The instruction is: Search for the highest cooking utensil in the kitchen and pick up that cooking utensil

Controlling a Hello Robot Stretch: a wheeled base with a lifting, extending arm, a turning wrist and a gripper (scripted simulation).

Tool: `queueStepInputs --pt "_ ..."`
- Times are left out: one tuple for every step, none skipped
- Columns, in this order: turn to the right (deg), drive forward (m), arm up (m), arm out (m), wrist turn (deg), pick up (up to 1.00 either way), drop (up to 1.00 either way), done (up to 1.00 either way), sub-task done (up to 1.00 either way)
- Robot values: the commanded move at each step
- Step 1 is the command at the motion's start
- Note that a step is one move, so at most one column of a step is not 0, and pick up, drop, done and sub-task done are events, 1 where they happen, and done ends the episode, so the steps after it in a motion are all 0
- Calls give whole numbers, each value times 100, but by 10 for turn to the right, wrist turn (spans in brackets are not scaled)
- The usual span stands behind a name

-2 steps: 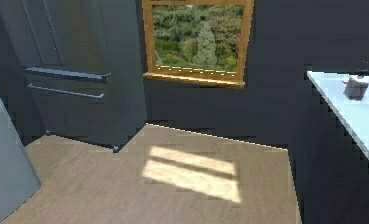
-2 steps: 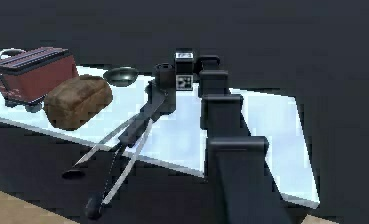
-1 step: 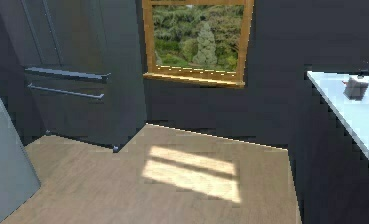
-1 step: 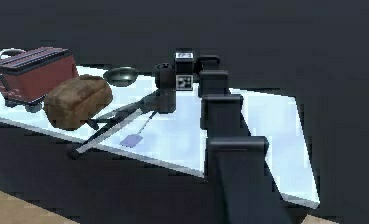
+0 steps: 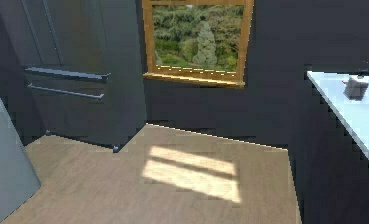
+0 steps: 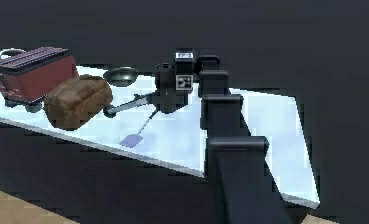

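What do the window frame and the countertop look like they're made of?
Window frame: probably wood, warm orange-brown with a soft sheen. Countertop: smooth, pale, almost white slab with a light sheen; stone or laminate, the look leaves it open.

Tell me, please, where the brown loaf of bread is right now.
The brown loaf lies on the white countertop at the arm side view's left, just right of the dark red appliance, a small grey bowl just beyond it.
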Motion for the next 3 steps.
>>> queueStepInputs --pt "0 0 -14 0 0 0 0 0 0" --pt "0 0 0 0 0 100 0 0 0" --pt "0 0 10 0 0 0 0 0 0"
